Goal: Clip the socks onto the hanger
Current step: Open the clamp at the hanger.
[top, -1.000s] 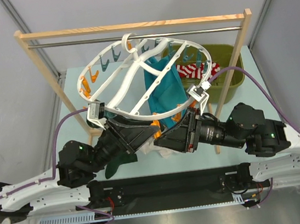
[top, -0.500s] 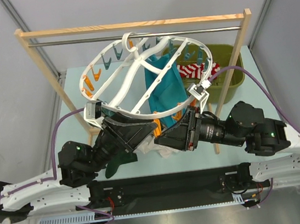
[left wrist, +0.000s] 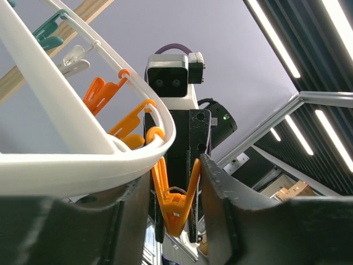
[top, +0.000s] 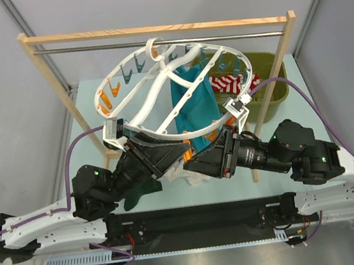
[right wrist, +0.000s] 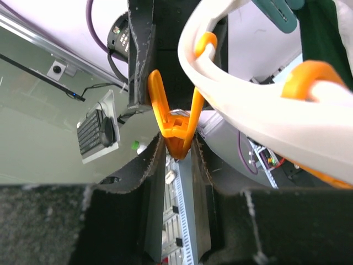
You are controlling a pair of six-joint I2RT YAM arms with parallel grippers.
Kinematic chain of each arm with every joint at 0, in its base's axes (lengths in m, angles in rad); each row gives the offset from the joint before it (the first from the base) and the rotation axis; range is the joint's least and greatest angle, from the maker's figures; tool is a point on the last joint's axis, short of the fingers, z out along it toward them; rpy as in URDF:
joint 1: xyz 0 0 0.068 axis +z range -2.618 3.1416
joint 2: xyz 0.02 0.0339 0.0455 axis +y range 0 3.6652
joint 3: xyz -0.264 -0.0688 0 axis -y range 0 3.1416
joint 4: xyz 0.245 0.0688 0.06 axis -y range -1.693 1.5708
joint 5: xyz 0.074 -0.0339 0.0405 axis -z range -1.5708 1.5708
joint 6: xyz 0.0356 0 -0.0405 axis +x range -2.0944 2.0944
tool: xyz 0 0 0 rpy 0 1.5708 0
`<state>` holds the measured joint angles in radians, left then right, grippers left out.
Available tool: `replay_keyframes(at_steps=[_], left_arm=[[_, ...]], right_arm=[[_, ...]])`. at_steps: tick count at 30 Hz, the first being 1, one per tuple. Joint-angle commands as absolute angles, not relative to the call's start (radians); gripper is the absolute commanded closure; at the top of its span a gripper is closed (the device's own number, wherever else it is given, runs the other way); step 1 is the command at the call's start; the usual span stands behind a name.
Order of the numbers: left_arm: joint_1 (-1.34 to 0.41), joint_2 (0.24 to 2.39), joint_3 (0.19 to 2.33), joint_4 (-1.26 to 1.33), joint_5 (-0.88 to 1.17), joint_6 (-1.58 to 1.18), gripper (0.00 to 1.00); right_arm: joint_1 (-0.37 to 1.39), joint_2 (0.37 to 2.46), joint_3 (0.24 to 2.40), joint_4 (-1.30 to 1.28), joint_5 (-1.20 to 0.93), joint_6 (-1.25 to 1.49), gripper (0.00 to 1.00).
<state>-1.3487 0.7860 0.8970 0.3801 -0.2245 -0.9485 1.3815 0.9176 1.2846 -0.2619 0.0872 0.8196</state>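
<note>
The white round hanger (top: 152, 90) hangs tilted from the metal rod, with orange and teal clips on its rim. A red-and-white striped sock (top: 229, 84) lies at its far right side, in the green bin. Both grippers meet at the near rim on one orange clip (top: 187, 148). My left gripper (top: 181, 153) (left wrist: 175, 187) is open, its fingers straddling the orange clip (left wrist: 175, 207) and the rim (left wrist: 83, 165). My right gripper (top: 198, 157) (right wrist: 176, 152) is shut on the lower end of the same orange clip (right wrist: 175, 130). A dark green sock shows in the right wrist view.
A wooden rack (top: 51, 90) with a metal rod (top: 88, 50) carries the hanger. A teal cloth (top: 194, 104) lies beneath the hanger. An olive green bin (top: 274, 87) stands at the back right. A dark green garment (top: 139, 193) lies under the left arm.
The hanger's near rim has risen slightly and the frame has swung a little. Both arms have shifted only slightly and stay together at the same orange clip.
</note>
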Motion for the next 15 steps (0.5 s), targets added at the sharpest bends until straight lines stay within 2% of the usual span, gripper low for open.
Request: replay_keyframes(at_steps=[1, 5, 7, 8, 10, 11, 12, 15], left_arm=[[-1.351, 0.802, 0.923, 0.431, -0.169, -0.951, 0.60], [-1.351, 0.801, 0.923, 0.419, -0.173, -0.956, 0.74], [-1.351, 0.798, 0.923, 0.411, -0.175, -0.959, 0.82], [-1.351, 0.798, 0.925, 0.397, -0.176, -0.960, 0.86], [-1.350, 0.796, 0.933, 0.384, -0.179, -0.962, 0.94], [-1.350, 0.796, 0.936, 0.373, -0.181, -0.962, 0.97], [-1.351, 0.795, 0.937, 0.356, -0.186, -0.962, 1.00], [-1.350, 0.787, 0.936, 0.335, -0.198, -0.969, 1.00]], right_arm=[[1.379, 0.916, 1.287, -0.235, 0.063, 0.844, 1.00], [1.378, 0.919, 1.296, -0.248, 0.061, 0.841, 1.00], [1.378, 0.916, 1.295, -0.248, 0.061, 0.839, 0.93], [1.376, 0.917, 1.299, -0.253, 0.063, 0.841, 0.86], [1.376, 0.916, 1.304, -0.259, 0.069, 0.839, 0.77], [1.377, 0.916, 1.311, -0.271, 0.083, 0.838, 0.68], [1.376, 0.917, 1.316, -0.275, 0.086, 0.839, 0.63], [1.379, 0.922, 1.334, -0.293, 0.095, 0.827, 0.42]])
